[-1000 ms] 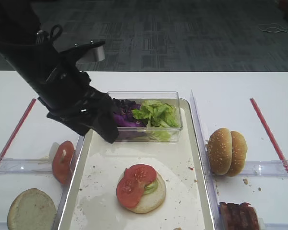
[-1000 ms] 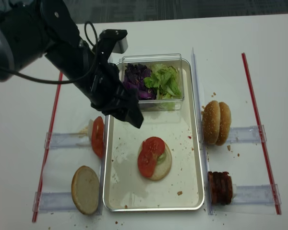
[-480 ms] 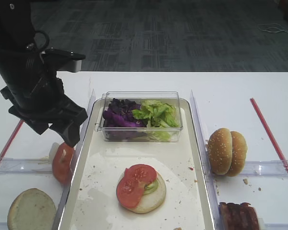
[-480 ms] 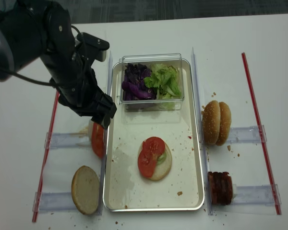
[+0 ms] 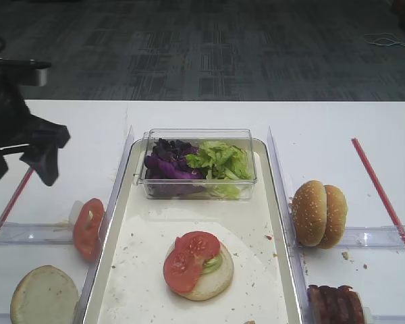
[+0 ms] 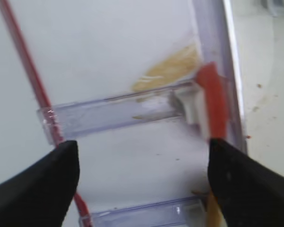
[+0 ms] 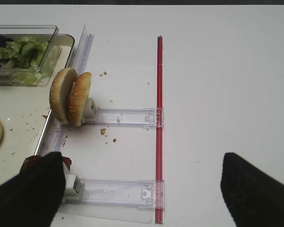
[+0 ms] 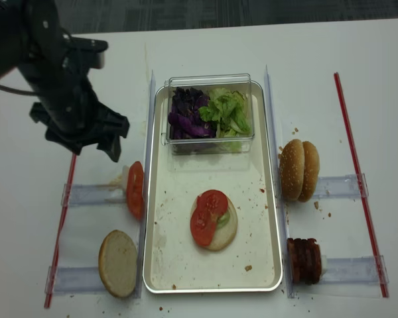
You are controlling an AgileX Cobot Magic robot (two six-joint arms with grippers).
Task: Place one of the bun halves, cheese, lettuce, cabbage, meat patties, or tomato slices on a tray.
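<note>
On the cream tray (image 5: 145, 270) (image 8: 252, 199) lies a bun half (image 5: 212, 280) (image 8: 227, 232) topped with lettuce and two tomato slices (image 5: 189, 260) (image 8: 205, 215). My left gripper (image 5: 23, 162) (image 8: 86, 142) (image 6: 142, 189) hangs open and empty over the table left of the tray, above a standing tomato slice (image 5: 88, 226) (image 6: 213, 104). A pale bun half (image 5: 44, 297) (image 8: 118, 262) lies front left. Sesame bun halves (image 5: 318, 212) (image 7: 71, 97) and meat patties (image 5: 335, 304) (image 8: 304, 260) stand to the right. My right gripper (image 7: 142, 198) is open and empty. I see no cheese.
A clear box (image 5: 243, 181) at the tray's far end holds purple cabbage (image 5: 165, 162) (image 8: 186, 112) and lettuce (image 5: 219, 158) (image 8: 227, 109). Clear plastic holders (image 5: 374, 236) (image 7: 128, 116) and upright clear dividers flank the tray. Red strips (image 5: 381, 192) (image 8: 63, 218) run along both outer sides.
My left arm has swung from over the clear box and tray leftward to above the table beside the tray, jaws staying open. Nothing on the tray moved.
</note>
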